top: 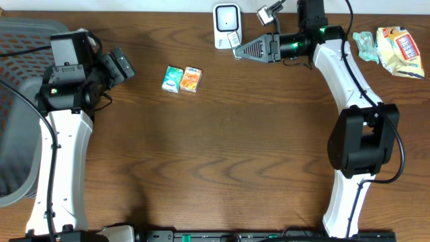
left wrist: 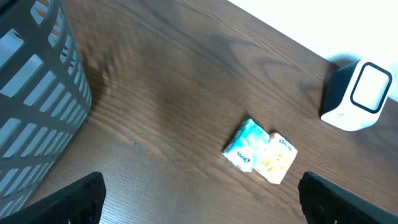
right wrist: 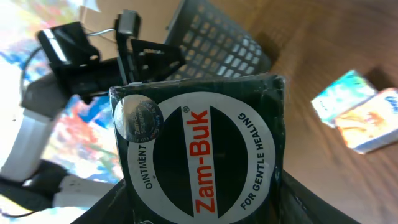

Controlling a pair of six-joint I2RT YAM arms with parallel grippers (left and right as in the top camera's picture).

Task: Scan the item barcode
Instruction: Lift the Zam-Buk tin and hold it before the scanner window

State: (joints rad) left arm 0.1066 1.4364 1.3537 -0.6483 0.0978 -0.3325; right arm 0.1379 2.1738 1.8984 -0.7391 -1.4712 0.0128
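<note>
Step in hand: looks like the actual scan. The right gripper (top: 236, 50) is holding the Zam-Buk box (right wrist: 202, 149) up right beside the scanner (top: 226, 25) at the back edge of the table (top: 222, 148), so I'd say pickup is done and it's in the presenting phase.

Right hand: clamped on the box. In the right wrist view the dark green carton fills the middle of the frame with the round label facing the camera, fingers on either side of it.

Left hand: left gripper (left wrist: 199, 196) is wide apart and holding nothing, just hovering near the grey basket (top: 17, 101) at the left side, looking down at the table.

Where the item is: off the table, in the right hand's grip, pretty much touching or just in front of the white scanner from the overhead. Can't tell from above whether there's a gap.

Barcode: honestly can't see one anywhere. Only the label face shows, so no idea which side it's on or whether it faces the scanner window.

Next move: my guess is small wrist turns to get the barcode face square to the window and hold it steady.

Other stuff: two small tissue packs (top: 182, 79) mid-table, snack bags (top: 390, 47) far right. Both untouched, well apart from the action.
</note>
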